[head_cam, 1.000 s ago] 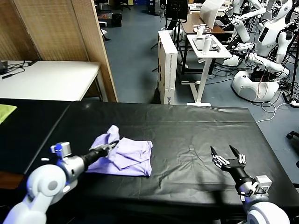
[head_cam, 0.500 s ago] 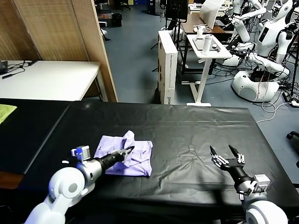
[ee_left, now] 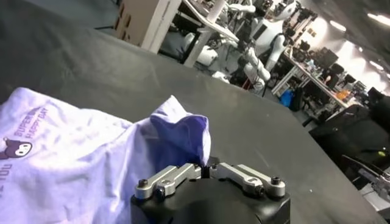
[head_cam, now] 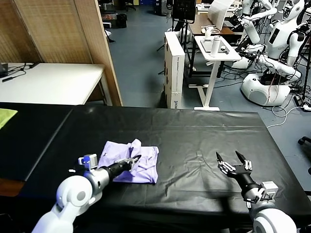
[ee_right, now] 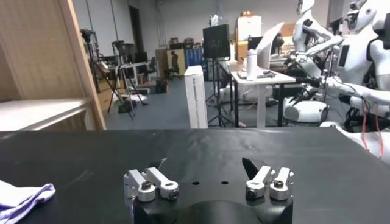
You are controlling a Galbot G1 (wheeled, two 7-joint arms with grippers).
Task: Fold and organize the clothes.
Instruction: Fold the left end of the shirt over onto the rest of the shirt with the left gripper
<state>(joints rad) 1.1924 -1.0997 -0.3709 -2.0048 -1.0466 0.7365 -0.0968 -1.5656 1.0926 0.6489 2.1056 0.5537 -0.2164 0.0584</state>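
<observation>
With the left gripper (head_cam: 132,159) clamped on a raised fold of the T-shirt (head_cam: 141,165), the layers beneath could be dragged askew; the right gripper (head_cam: 232,160) is held apart, idle.

Black-covered table (head_cam: 194,131) with 1 crumpled lavender T-shirt (head_cam: 146,160)

A black wrinkled tablecloth (head_cam: 204,141) covers the table; a yellow-green cloth (head_cam: 6,116) (partly cropped) lies at its far left edge.

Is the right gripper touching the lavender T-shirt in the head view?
No. The right gripper hovers open over bare black table, well apart from the T-shirt.
</observation>
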